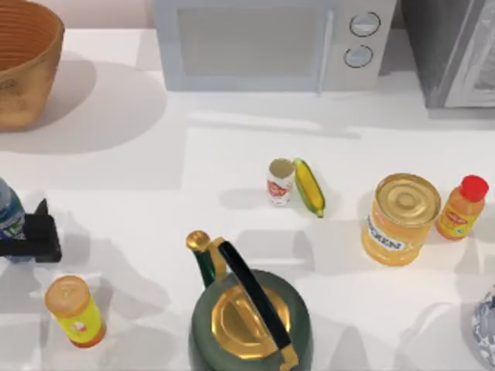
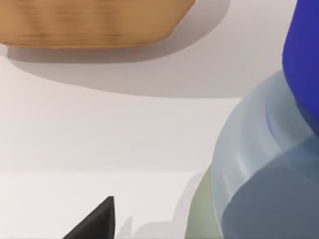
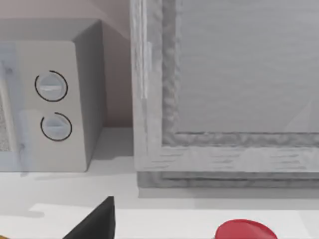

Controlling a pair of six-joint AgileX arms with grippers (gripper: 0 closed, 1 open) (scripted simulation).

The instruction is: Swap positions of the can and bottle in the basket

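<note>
From above, my left gripper (image 1: 19,236) sits at the table's left edge with its jaws beside the bottle (image 1: 9,210), the basket (image 1: 27,62) far behind and the can (image 1: 280,182) mid-table beside a corn cob (image 1: 309,187); my left wrist view has the bottle (image 2: 259,169) close, the basket (image 2: 94,22) beyond; my right wrist view faces the microwave (image 3: 50,99), and I cannot tell those jaws' state.
</note>
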